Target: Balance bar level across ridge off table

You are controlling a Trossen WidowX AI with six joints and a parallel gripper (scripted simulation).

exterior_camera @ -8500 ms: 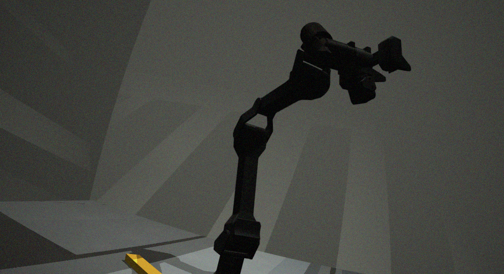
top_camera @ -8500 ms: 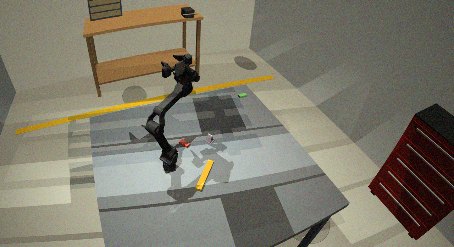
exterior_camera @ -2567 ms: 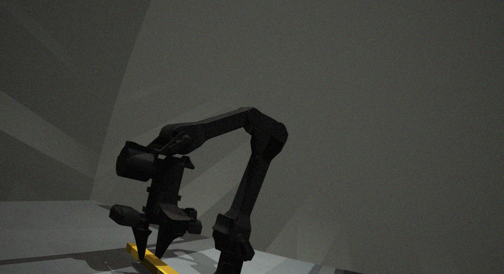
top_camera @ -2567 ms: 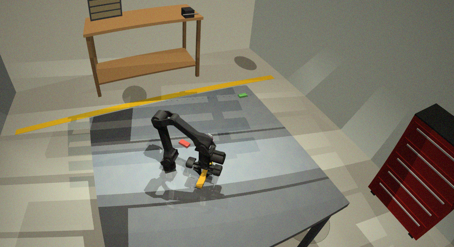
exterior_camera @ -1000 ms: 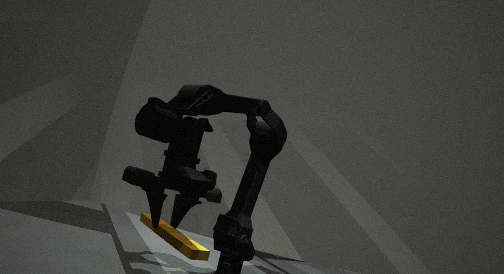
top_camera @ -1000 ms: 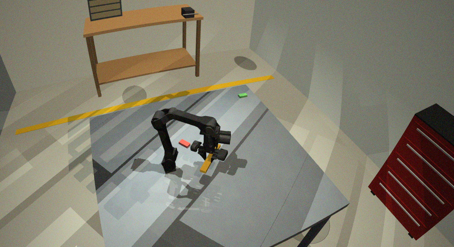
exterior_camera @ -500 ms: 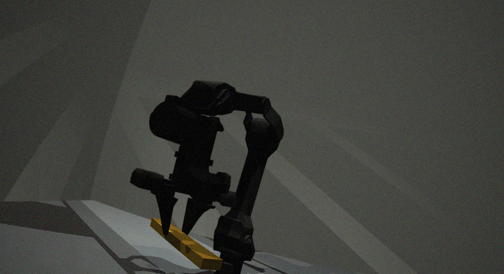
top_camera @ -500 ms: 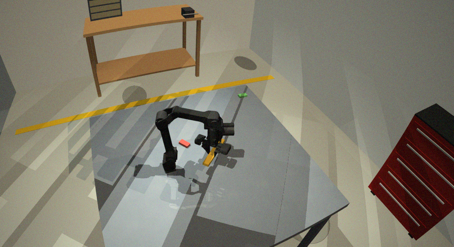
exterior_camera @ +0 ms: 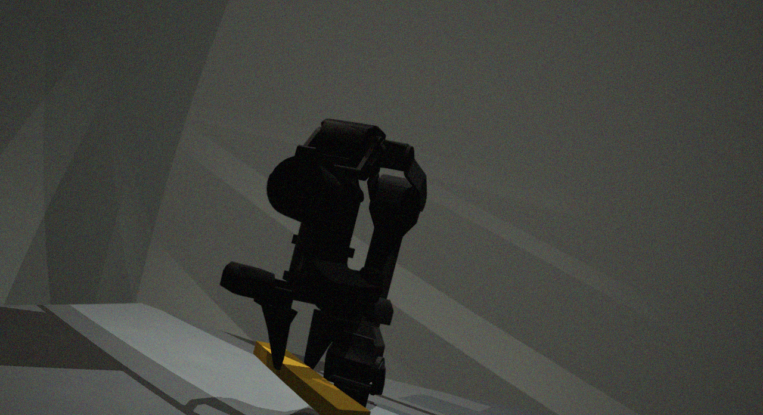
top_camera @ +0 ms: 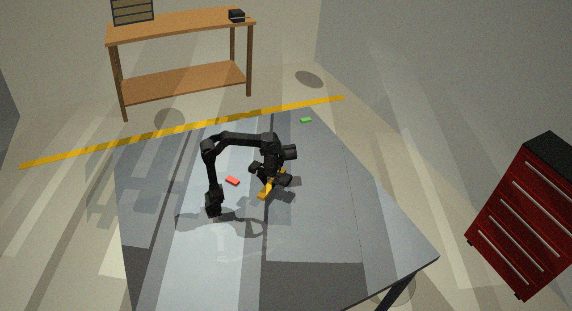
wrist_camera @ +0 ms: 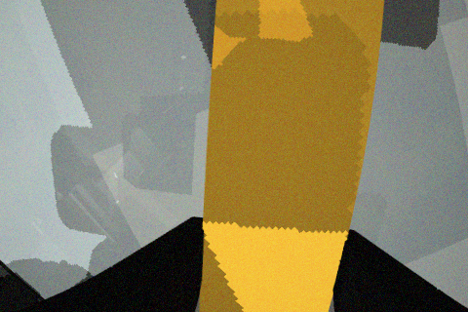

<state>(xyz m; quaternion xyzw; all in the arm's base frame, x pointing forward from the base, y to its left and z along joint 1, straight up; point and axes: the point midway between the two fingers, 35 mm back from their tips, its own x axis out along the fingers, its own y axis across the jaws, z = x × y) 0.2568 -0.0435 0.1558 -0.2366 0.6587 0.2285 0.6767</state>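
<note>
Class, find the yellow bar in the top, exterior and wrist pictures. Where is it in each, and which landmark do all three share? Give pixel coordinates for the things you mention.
Top: just below centre, running diagonally [top_camera: 265, 191].
Exterior: bottom edge, centre [exterior_camera: 320, 386].
Wrist: a broad upright band, slightly right of centre [wrist_camera: 285, 132].
Shared landmark: the black gripper [top_camera: 271, 184] [exterior_camera: 292, 367] [wrist_camera: 271, 240], its fingers astride the bar.
</note>
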